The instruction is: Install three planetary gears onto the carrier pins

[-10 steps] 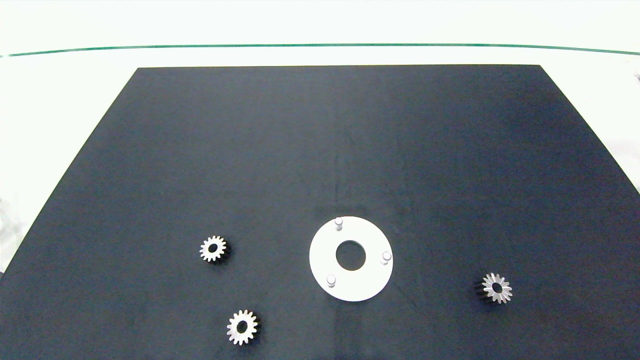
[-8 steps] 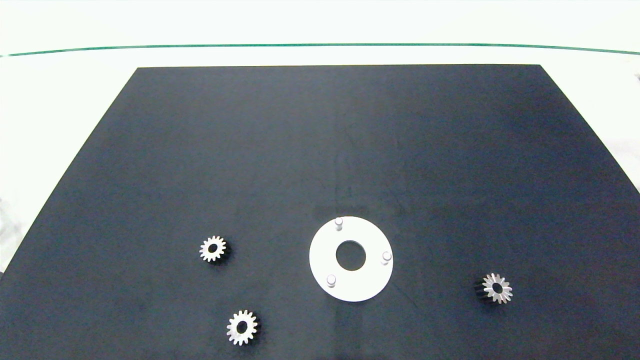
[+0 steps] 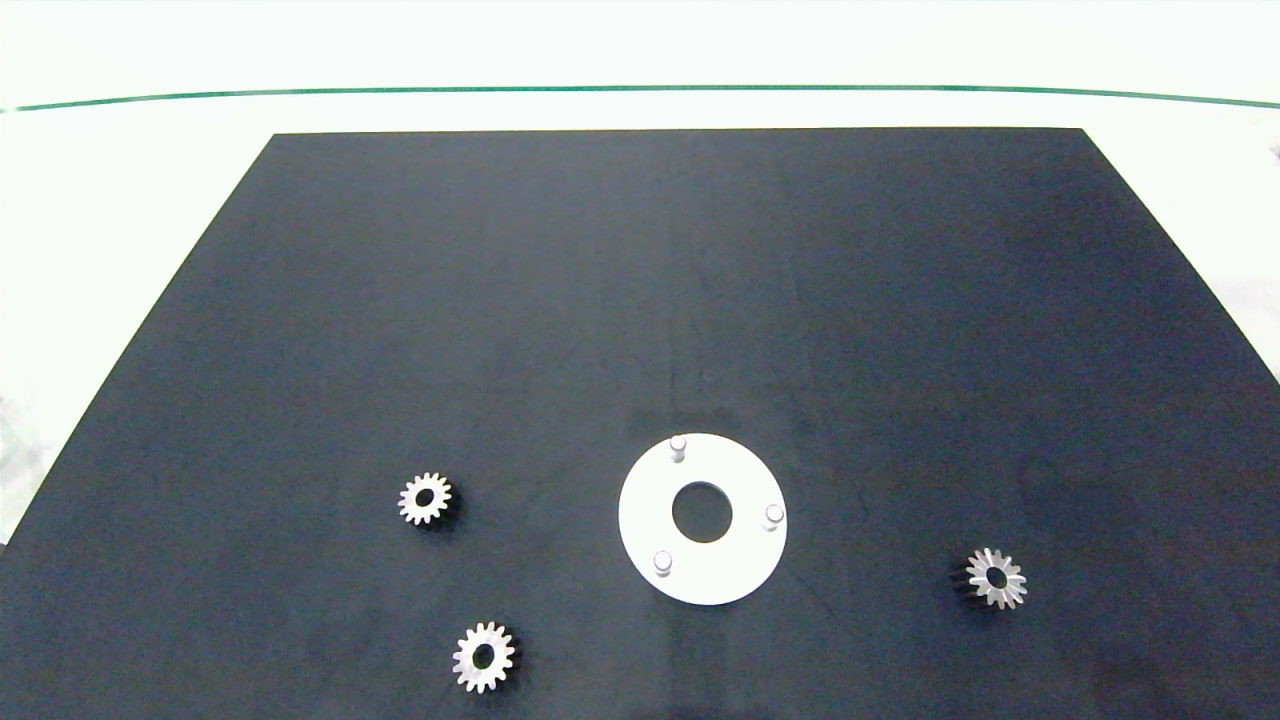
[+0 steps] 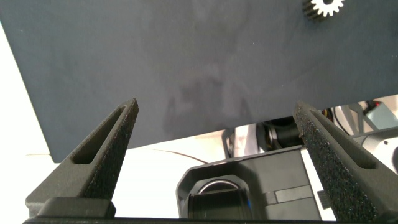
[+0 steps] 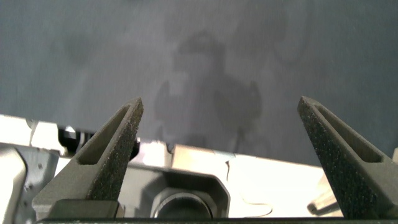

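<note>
Three silvery planetary gears lie flat on the black mat: one left of the disc (image 3: 425, 499), one at the front left (image 3: 484, 657), one at the right (image 3: 996, 578). The white carrier disc (image 3: 650, 515) sits at front centre with its three carrier pins bare: far (image 3: 678, 444), right (image 3: 773, 514), near left (image 3: 662, 561). Neither arm shows in the head view. My left gripper (image 4: 215, 106) is open over the mat's near edge, with one gear (image 4: 324, 7) far ahead of it. My right gripper (image 5: 221, 102) is open too, with only mat in front of it.
The black mat (image 3: 640, 300) covers most of the white table (image 3: 120, 200). A green line (image 3: 640, 89) runs along the far side. Parts of the robot's base (image 4: 249, 186) show below the mat's near edge in both wrist views.
</note>
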{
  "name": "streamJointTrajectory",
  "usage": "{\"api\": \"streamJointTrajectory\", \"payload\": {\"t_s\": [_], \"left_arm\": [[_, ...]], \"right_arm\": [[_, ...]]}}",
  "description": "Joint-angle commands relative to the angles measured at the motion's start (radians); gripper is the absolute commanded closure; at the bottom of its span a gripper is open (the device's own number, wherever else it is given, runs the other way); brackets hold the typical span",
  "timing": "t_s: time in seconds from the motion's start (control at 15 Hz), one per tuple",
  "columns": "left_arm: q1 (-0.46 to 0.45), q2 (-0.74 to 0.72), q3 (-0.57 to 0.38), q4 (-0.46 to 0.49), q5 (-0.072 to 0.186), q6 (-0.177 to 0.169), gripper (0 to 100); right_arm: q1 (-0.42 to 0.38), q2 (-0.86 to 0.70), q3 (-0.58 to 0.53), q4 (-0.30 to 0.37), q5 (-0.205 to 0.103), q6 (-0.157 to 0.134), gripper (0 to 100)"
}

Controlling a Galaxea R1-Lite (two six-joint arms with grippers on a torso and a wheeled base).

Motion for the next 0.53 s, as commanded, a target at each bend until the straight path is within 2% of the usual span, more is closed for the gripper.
{"api": "streamJointTrajectory", "payload": {"t_s": [0.07, 0.33, 0.47, 0.53], "left_arm": [[-0.001, 0.093, 0.001, 0.000, -0.006, -0.005, 0], [-0.002, 0.153, -0.001, -0.052, -0.008, -0.011, 0], [-0.002, 0.162, -0.001, -0.058, -0.008, -0.011, 0], [-0.002, 0.163, 0.001, -0.058, -0.008, -0.010, 0]], "right_arm": [[0.000, 0.195, -0.003, -0.075, -0.008, 0.030, 0], [0.005, 0.375, -0.034, -0.206, -0.007, 0.028, 0], [0.020, 0.412, -0.063, -0.211, -0.001, 0.027, 0], [0.063, 0.415, -0.068, -0.211, 0.004, 0.027, 0]]}}
